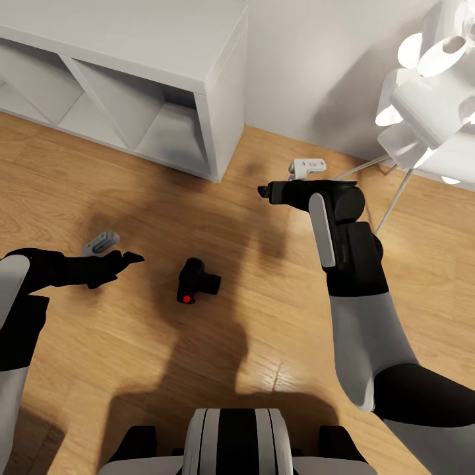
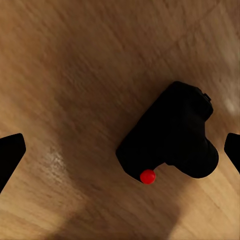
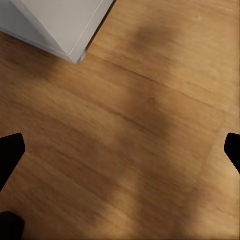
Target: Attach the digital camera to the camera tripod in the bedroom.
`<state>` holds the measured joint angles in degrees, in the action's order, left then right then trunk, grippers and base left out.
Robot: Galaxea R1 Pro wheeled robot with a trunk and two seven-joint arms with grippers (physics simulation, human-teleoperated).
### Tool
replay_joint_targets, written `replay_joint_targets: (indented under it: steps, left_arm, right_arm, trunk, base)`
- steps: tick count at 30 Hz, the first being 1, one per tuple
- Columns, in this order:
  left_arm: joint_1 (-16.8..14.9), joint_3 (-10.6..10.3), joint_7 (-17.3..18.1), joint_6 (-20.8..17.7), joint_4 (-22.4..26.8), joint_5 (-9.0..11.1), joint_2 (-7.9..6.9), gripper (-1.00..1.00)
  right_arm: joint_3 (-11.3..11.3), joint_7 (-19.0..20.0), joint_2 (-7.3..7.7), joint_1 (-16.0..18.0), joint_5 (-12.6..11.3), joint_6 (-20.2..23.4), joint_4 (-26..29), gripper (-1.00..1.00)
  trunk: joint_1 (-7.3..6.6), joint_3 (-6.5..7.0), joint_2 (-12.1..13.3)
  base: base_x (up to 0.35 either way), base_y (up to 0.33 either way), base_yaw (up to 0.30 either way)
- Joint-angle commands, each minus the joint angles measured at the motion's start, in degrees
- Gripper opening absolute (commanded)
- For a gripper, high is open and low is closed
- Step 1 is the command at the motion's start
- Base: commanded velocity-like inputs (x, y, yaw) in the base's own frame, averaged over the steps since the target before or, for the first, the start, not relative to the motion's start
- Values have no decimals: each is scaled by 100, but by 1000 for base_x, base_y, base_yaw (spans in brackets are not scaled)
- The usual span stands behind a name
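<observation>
The digital camera (image 1: pixel 196 280) lies on the light wood floor, a small black box with a round red button on its near side. My left gripper (image 1: pixel 129 258) hovers to its left, a short gap away, and is open. In the left wrist view the camera (image 2: pixel 172 135) sits below and between the wide-spread fingertips (image 2: pixel 10 152), nearer one of them, untouched. My right gripper (image 1: pixel 266 192) is held higher, beyond and to the right of the camera, open over bare floor, with fingertips (image 3: pixel 11 150) far apart. The camera tripod is out of view.
White cube shelves (image 1: pixel 132 72) stand at the back left against the pale wall; their corner (image 3: pixel 60 25) appears in the right wrist view. A white floor lamp (image 1: pixel 429 86) with thin legs (image 1: pixel 394 198) stands at the right. My base (image 1: pixel 234 439) is at the bottom.
</observation>
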<state>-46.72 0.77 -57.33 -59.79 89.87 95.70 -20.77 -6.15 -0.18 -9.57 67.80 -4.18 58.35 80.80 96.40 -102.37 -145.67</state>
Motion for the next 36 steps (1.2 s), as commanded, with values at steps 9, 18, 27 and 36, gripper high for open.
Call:
replay_joint_targets:
  steps: [9,18,27,36]
  left_arm:
    - [-4,-3,-59,-21,4,54,-4,100]
    - [-4,-6,-59,-21,4,54,-6,100]
    - [-4,-7,-59,-21,4,54,-4,100]
    - [-4,-7,-59,-21,4,50,0,100]
  right_arm:
    - [7,-16,6,9,-33,-1,0,100]
    - [13,-26,2,51,-31,-12,11,100]
    - [22,-31,2,166,-31,-21,49,100]
    - [8,-27,5,165,-34,-23,109,100]
  trunk:
    - [-1,-3,-1]
    - [-1,-3,-1]
    - [-1,-3,-1]
    - [-1,-3,-1]
  base:
    - [0,0,0]
    - [0,0,0]
    - [0,0,0]
    - [0,0,0]
